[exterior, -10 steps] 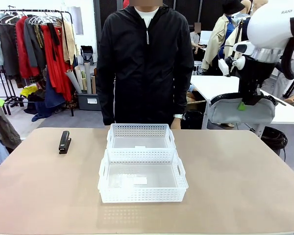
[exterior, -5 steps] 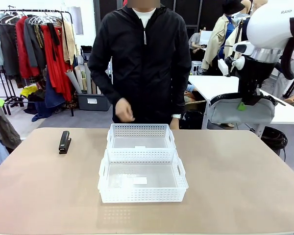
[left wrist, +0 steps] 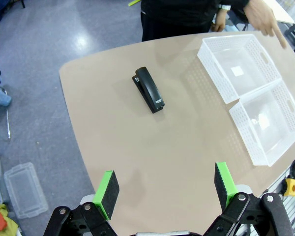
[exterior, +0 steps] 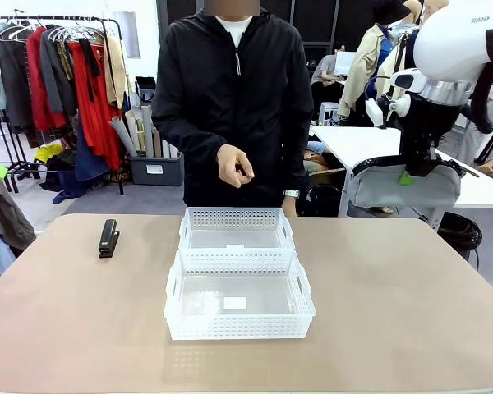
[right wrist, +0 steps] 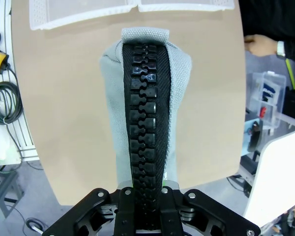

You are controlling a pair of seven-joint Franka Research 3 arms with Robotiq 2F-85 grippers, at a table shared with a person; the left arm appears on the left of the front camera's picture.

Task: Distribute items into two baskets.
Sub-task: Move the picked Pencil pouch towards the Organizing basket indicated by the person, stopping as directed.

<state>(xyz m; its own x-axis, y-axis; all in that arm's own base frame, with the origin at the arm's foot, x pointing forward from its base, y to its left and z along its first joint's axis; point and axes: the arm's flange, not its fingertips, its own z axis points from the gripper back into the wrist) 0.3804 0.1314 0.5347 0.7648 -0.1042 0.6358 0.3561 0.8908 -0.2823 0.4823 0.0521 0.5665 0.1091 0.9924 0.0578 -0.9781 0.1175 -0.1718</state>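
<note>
As far as one can judge, the task is at its beginning. The two white baskets, the near basket (exterior: 238, 327) and the far basket (exterior: 234, 217) touching it behind, stand in the middle of the front view. They hold neither of the two items, only a small white label on each floor. The grey pouch (exterior: 404, 185) hangs in the air at the upper right of the frame, well apart from the baskets. The right gripper (exterior: 411, 169) is clamped on it, and the right wrist view shows the black zipper running up from between the closed jaws. The black stapler (exterior: 108, 237) lies untouched on the table (exterior: 411, 312) at the left, well apart from the baskets. The left gripper (left wrist: 164, 186) hovers high above the table with jaws spread wide and nothing between them. So both items are left to place. The person's hand (exterior: 234, 166) is raised above the far basket, with one finger stretched out in the left wrist view, and it could be in the way of a drop there. A clothes rack (exterior: 57, 74) stands behind at the upper left.
</note>
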